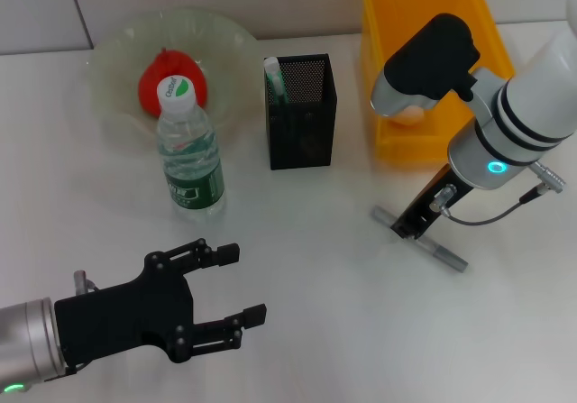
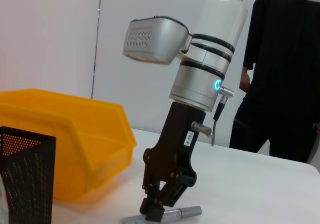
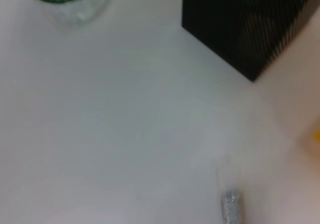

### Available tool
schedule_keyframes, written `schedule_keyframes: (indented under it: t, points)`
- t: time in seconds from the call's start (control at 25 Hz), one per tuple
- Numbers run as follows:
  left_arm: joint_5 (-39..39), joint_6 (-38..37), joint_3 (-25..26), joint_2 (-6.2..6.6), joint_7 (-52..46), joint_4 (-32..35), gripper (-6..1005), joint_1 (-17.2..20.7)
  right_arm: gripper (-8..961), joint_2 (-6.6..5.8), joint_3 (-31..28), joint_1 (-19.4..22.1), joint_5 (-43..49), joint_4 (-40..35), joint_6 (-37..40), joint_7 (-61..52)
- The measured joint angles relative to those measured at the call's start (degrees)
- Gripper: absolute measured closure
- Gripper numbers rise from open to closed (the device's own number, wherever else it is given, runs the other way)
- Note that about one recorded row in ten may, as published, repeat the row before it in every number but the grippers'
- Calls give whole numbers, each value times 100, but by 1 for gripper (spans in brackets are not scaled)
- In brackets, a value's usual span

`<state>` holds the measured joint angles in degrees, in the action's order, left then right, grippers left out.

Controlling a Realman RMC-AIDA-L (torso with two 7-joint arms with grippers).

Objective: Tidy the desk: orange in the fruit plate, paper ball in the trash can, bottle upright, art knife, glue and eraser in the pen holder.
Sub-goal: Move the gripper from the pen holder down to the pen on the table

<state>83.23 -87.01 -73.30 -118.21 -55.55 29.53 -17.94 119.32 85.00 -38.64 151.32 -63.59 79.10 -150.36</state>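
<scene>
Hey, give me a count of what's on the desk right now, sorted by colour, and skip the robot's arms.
Orange or red: 2, the orange and the yellow-orange trash bin
Black: 1, the mesh pen holder
Clear: 2, the fruit plate and the upright bottle
Silver: 1, the art knife under the right pincer
Green and white: 1, an item in the pen holder
White: 1, the paper ball in the trash bin
Total: 8

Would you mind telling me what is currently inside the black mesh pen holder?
One green, white-tipped stick stands in the back left corner of the black mesh pen holder. What it is cannot be told. The holder's floor is hidden by its walls, so smaller items cannot be ruled out.
</scene>
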Motion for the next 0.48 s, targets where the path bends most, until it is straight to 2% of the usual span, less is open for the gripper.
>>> schedule_keyframes:
  t: [0.08,0.28,0.32,0.36,0.44,0.48]
  points:
    - [0,0,0,0,0,0,197,0,820,-5,-47,15,-85,-44,29,37]
    - [0,-65,28,0,-6,0,197,20,829,-14,-722,94,-550,-573,550,404]
    - [1,-102,33,0,-8,0,197,26,828,-15,-1086,135,-718,-964,813,542]
    - [1,-102,33,0,-8,0,197,26,828,-15,-1086,135,-718,-964,813,542]
    - [1,-117,34,1,-8,0,197,27,830,-14,-1596,285,-1146,-1699,1084,780]
    - [1,-120,34,2,-8,0,197,28,832,-14,-1596,285,-1146,-1699,1084,780]
